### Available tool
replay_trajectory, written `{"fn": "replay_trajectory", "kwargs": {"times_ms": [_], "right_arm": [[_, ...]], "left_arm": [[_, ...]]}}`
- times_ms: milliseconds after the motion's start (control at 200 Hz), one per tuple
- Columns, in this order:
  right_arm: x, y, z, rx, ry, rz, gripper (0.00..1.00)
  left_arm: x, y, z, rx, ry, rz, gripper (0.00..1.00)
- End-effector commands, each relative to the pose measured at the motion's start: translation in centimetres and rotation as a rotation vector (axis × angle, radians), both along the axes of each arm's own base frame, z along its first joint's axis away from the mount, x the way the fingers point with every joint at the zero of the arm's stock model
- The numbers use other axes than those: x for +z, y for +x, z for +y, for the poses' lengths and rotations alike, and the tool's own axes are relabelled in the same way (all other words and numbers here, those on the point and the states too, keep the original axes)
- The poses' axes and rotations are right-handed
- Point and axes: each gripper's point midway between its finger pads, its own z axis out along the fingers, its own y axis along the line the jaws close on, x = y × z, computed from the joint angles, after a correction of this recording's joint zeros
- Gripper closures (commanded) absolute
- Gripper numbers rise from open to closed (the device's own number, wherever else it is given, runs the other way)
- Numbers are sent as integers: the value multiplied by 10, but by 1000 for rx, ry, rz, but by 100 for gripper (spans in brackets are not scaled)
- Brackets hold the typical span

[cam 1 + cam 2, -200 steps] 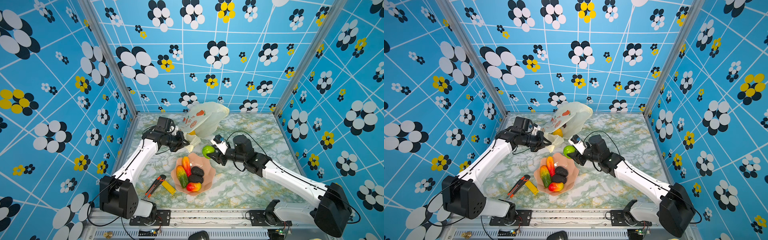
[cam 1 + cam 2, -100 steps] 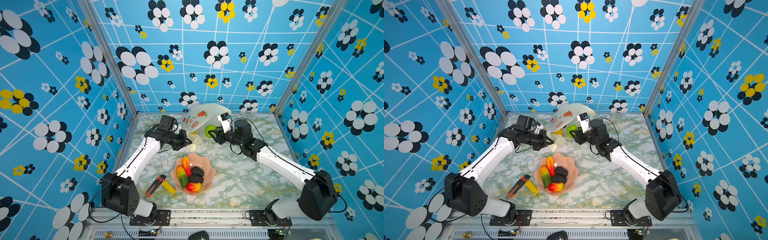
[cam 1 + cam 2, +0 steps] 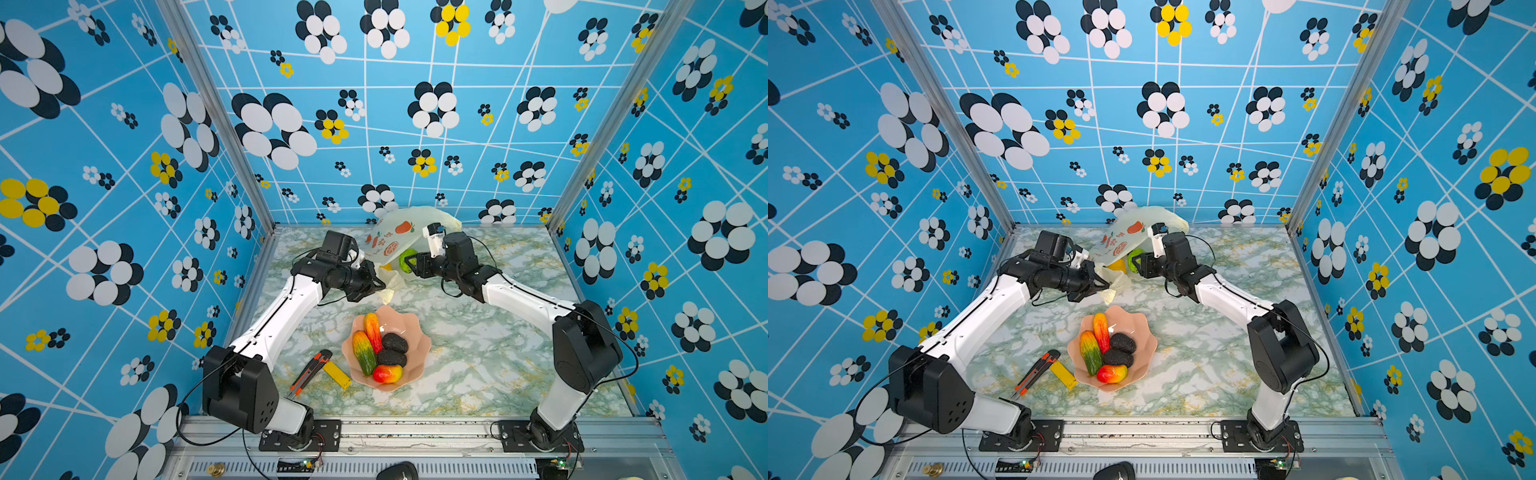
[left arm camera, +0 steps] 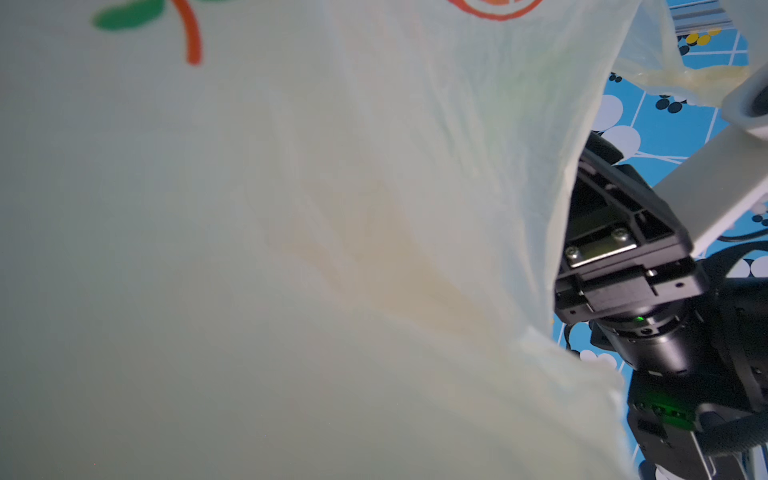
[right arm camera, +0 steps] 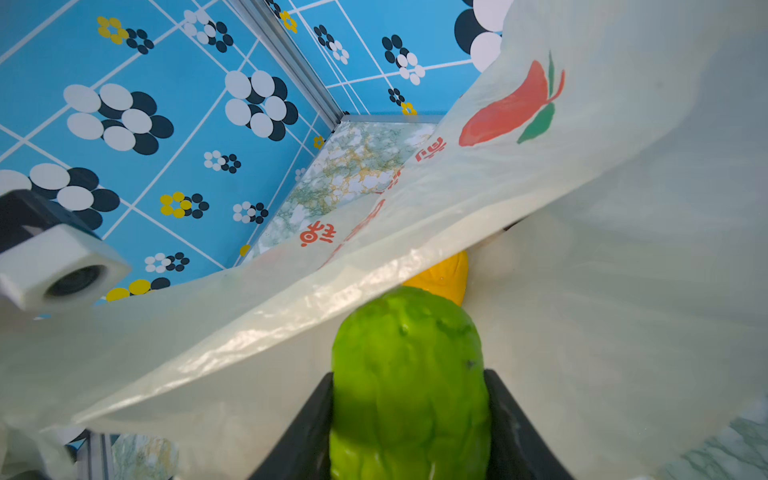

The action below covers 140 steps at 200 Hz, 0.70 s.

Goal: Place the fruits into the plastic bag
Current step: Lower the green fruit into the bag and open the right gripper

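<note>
Five fruits lie in the pink bowl (image 3: 417,332) (image 3: 1144,332), which sits on the marbled surface (image 3: 478,353) (image 3: 1204,357) between my two arms. They are an orange-red long piece (image 3: 372,328) (image 3: 1101,327), a green-orange long piece (image 3: 364,353) (image 3: 1091,353) right beside it, two black bumpy ovals (image 3: 395,343) (image 3: 1122,343) touching one another, and a red-yellow mango (image 3: 387,373) (image 3: 1112,373) at the rim nearest my bases.

My right jaws are clasped on a sixth, the green fruit (image 3: 407,259) (image 3: 1134,254) (image 5: 409,365), with one black finger against each of its sides in my right wrist view. I hold it off the surface at the mouth of the plastic bag (image 3: 399,237) (image 3: 1129,232) (image 4: 291,249) (image 5: 623,166), which rests toward the back wall. The bag's upper lip is behind the fruit's far end. Just past it, inside the bag, a yellow fruit (image 5: 444,274) (image 3: 1119,264) shows.

My left jaws are clenched tight on a crumpled piece of the bag's edge, on the side facing the bowl; in both top views the plastic bunches at their tip. My left wrist view is almost filled by the bag's pale sheet, so the jaws themselves are hidden there.

An orange-black utility knife (image 3: 309,370) (image 3: 1036,372) and a flat yellow block (image 3: 337,374) (image 3: 1063,374) lie just beside each other, left of the bowl.
</note>
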Motion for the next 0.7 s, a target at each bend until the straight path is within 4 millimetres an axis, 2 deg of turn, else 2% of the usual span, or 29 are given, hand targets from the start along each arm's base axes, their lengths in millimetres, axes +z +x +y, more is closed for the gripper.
{"fn": "replay_trajectory", "kwargs": {"times_ms": [0,295,465,525,625,670,680,695], "right_arm": [[6,4,9,22,53,5,66],[-22,13,31,49,42,117,65],[-32,23,43,43,44,190,58],[-32,26,46,41,55,203,53],[-26,31,51,38,74,203,39],[-27,31,51,40,75,206,37],[-15,35,54,44,89,182,37],[-10,36,55,47,96,171,37]], "left_arm": [[2,-12,4,9,8,6,100],[-5,-28,8,25,5,15,100],[-6,-34,11,22,7,19,100],[-5,-34,12,19,8,17,100],[-2,-33,12,17,6,11,100],[-2,-33,13,16,6,13,100],[-2,-33,13,16,7,13,100],[-2,-33,13,17,6,11,100]]}}
